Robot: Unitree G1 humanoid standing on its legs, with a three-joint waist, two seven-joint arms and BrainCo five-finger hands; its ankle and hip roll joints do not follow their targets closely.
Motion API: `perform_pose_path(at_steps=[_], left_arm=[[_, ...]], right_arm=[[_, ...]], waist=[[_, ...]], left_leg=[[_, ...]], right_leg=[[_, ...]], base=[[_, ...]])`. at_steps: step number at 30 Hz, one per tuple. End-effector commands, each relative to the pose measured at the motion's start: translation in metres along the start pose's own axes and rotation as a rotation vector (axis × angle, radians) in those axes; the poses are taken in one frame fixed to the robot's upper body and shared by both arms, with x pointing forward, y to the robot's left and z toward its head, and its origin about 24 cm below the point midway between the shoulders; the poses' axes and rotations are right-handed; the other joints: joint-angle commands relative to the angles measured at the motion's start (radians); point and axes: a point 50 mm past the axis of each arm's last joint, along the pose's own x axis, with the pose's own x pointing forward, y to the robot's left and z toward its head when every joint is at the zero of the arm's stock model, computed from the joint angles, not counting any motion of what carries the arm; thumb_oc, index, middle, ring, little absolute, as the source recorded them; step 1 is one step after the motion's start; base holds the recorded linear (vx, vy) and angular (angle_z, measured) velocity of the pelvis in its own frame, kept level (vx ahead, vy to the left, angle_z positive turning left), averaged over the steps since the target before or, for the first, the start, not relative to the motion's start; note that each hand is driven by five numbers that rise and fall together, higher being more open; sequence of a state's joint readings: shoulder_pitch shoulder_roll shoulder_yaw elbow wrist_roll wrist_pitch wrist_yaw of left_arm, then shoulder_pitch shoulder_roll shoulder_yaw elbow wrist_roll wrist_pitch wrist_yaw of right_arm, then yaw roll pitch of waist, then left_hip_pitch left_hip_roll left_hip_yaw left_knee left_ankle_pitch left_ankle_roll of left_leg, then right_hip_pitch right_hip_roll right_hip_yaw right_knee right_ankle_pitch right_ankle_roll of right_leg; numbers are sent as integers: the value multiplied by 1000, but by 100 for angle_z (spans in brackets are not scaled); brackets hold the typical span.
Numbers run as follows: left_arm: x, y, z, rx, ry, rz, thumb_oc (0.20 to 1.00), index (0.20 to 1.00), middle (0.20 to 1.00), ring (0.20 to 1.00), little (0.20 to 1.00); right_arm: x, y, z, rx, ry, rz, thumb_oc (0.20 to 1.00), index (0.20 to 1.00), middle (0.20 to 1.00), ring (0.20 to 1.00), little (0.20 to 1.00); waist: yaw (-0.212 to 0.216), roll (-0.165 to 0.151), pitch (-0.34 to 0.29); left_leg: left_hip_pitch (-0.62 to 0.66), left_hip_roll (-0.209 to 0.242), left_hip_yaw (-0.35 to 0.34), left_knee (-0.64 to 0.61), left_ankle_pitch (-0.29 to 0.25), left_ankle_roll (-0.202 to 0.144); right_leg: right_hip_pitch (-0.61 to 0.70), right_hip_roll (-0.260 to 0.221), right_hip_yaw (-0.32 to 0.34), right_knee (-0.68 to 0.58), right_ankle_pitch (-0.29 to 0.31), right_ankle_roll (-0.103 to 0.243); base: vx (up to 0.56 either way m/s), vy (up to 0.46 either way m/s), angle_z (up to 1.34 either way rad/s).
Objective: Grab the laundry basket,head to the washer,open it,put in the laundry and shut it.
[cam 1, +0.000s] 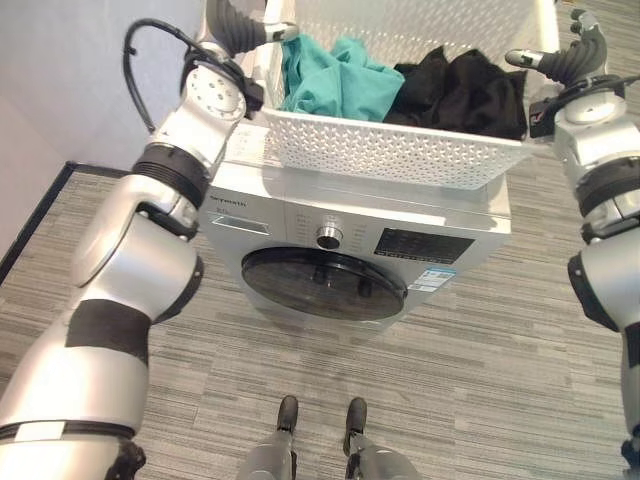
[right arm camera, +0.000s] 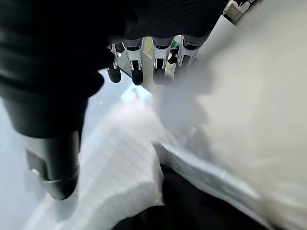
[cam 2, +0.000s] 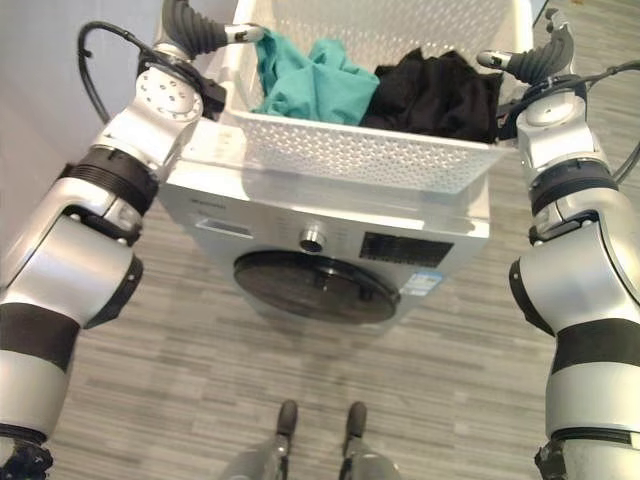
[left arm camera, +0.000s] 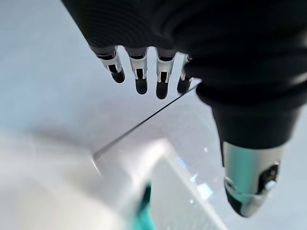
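White perforated laundry basket point(cam 1: 400, 150) sits on top of the washer point(cam 1: 300, 215), set back from its front edge, at 12 o'clock in the head views. Inside it, teal laundry point(cam 1: 335, 80) lies toward 11 o'clock, black laundry point(cam 1: 460, 90) toward 1 o'clock, the two touching. Washer door point(cam 1: 320, 283) is closed, round and dark, with a silver knob point(cam 1: 328, 237) above it. Left hand point(left arm camera: 144, 72) is at the basket's left rim near 10 o'clock; fingers straight and spread, thumb apart, gripping nothing. Right hand point(right arm camera: 144, 52) is at the basket's right rim near 2 o'clock; fingers extended, thumb apart, clamped on nothing. Washer stands on grey striped floor point(cam 1: 450, 400).
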State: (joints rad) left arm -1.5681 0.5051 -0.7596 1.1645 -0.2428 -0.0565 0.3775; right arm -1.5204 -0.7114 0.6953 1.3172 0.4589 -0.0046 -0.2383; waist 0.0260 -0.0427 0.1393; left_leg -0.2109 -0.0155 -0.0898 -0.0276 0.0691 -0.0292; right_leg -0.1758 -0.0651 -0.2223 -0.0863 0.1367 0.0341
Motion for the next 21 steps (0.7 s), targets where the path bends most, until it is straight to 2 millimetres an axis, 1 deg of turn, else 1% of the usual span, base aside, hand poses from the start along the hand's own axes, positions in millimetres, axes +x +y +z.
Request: perform_pose_path(at_steps=[1, 2, 3, 4, 5, 6, 7, 8, 10, 12, 14, 15, 16, 17, 18, 19, 20, 21], left_arm=[[10, 35, 6, 147, -51, 117, 1000, 1000, 1000, 1000, 1000], [10, 36, 5, 138, -48, 123, 1000, 1000, 1000, 1000, 1000], [12, 41, 9, 129, -57, 137, 1000, 1000, 1000, 1000, 1000], [12, 41, 10, 128, -57, 138, 1000, 1000, 1000, 1000, 1000], [13, 45, 13, 128, -65, 151, 1000, 1000, 1000, 1000, 1000], [15, 52, 18, 123, -77, 179, 1000, 1000, 1000, 1000, 1000], [15, 52, 19, 123, -78, 179, 1000, 1000, 1000, 1000, 1000], [16, 58, 22, 99, -94, 206, 1000, 1000, 1000, 1000, 1000], [15, 61, 22, 85, -99, 218, 1000, 1000, 1000, 1000, 1000], [13, 67, 17, 33, -103, 235, 1000, 1000, 1000, 1000, 1000], [7, 72, 10, -2, -136, 244, 1000, 1000, 1000, 1000, 1000], [7, 72, 10, -1, -136, 243, 1000, 1000, 1000, 1000, 1000], [-3, 81, 0, -25, -173, 261, 1000, 1000, 1000, 1000, 1000], [-12, 83, -12, -25, -180, 261, 1000, 1000, 1000, 1000, 1000], [-23, 88, -24, -30, -190, 261, 1000, 1000, 1000, 1000, 1000], [-30, 98, -32, -27, -191, 286, 1000, 1000, 1000, 1000, 1000], [-43, 103, -48, -24, -181, 295, 1000, 1000, 1000, 1000, 1000], [-43, 103, -48, -23, -181, 293, 1000, 1000, 1000, 1000, 1000]], right_arm=[[4, -47, 3, -1, -40, -132, 1000, 1000, 1000, 1000, 1000], [4, -51, 4, 9, -40, -146, 1000, 1000, 1000, 1000, 1000], [5, -56, 7, 32, -50, -161, 1000, 1000, 1000, 1000, 1000], [5, -56, 7, 32, -51, -161, 1000, 1000, 1000, 1000, 1000], [5, -59, 13, 43, -67, -172, 1000, 1000, 1000, 1000, 1000], [5, -61, 23, 74, -105, -185, 1000, 1000, 1000, 1000, 1000], [5, -61, 24, 74, -106, -185, 1000, 1000, 1000, 1000, 1000], [5, -62, 34, 96, -149, -191, 1000, 1000, 1000, 1000, 1000], [4, -62, 36, 102, -165, -192, 1000, 1000, 1000, 1000, 1000], [3, -62, 38, 122, -198, -195, 1000, 1000, 1000, 1000, 1000], [0, -64, 32, 126, -228, -201, 1000, 1000, 1000, 1000, 1000], [0, -64, 32, 126, -227, -200, 1000, 1000, 1000, 1000, 1000], [-6, -73, 28, 125, -282, -217, 1000, 1000, 1000, 1000, 1000], [-12, -79, 17, 112, -295, -232, 1000, 1000, 1000, 1000, 1000], [-19, -89, 6, 79, -310, -254, 1000, 1000, 1000, 1000, 1000], [-24, -101, 2, 70, -330, -284, 1000, 1000, 1000, 1000, 1000], [-33, -110, -14, 65, -330, -303, 1000, 1000, 1000, 1000, 1000], [-33, -110, -15, 65, -327, -303, 1000, 1000, 1000, 1000, 1000]], waist=[[29, 19, 36], [28, 19, 35], [27, 20, 33], [27, 20, 34], [26, 21, 33], [24, 22, 30], [24, 22, 30], [22, 22, 27], [20, 24, 24], [19, 25, 22], [18, 26, 17], [18, 26, 16], [17, 26, 14], [16, 25, 5], [16, 23, -1], [14, 25, -1], [13, 21, -14], [14, 21, -15]], left_leg=[[114, 100, 36, -57, -30, -53], [117, 99, 37, -58, -31, -53], [117, 99, 40, -60, -32, -56], [116, 99, 40, -60, -32, -56], [114, 98, 40, -60, -32, -56], [109, 97, 40, -60, -31, -57], [108, 97, 40, -60, -31, -57], [105, 97, 39, -60, -31, -58], [105, 97, 40, -60, -33, -57], [111, 98, 43, -60, -35, -56], [122, 99, 45, -60, -42, -53], [122, 99, 45, -60, -42, -53], [132, 100, 47, -60, -50, -51], [141, 101, 51, -60, -56, -50], [150, 101, 52, -60, -62, -49], [155, 100, 53, -60, -67, -48], [162, 99, 54, -60, -72, -46], [164, 100, 55, -60, -74, -47]], right_leg=[[84, -61, -6, 34, -112, 113], [87, -62, -7, 32, -111, 115], [87, -62, -8, 30, -110, 117], [87, -62, -8, 30, -110, 117], [87, -63, -8, 27, -108, 118], [82, -64, -8, 24, -104, 119], [82, -64, -8, 23, -104, 119], [80, -64, -6, 22, -103, 119], [80, -63, -5, 21, -104, 118], [85, -63, -3, 22, -107, 117], [95, -62, 0, 23, -112, 115], [95, -62, 0, 22, -112, 115], [104, -62, 1, 22, -116, 115], [113, -62, 1, 19, -119, 115], [123, -62, 2, 17, -121, 115], [126, -62, 2, 16, -123, 115], [134, -63, 2, 14, -124, 116], [137, -62, 2, 13, -125, 115]], base=[[0, 0, 0], [0, 0, 0], [0, 0, 0], [-11, 3, -8], [-14, 1, -8], [-14, 1, -6], [0, 0, 0], [0, 0, 0], [0, 0, 0], [0, 0, 0], [30, 14, -2], [45, 14, -3], [60, 15, -2], [79, 14, -5], [70, 8, -5], [66, 6, -4], [52, 5, 5], [44, 1, 8]])
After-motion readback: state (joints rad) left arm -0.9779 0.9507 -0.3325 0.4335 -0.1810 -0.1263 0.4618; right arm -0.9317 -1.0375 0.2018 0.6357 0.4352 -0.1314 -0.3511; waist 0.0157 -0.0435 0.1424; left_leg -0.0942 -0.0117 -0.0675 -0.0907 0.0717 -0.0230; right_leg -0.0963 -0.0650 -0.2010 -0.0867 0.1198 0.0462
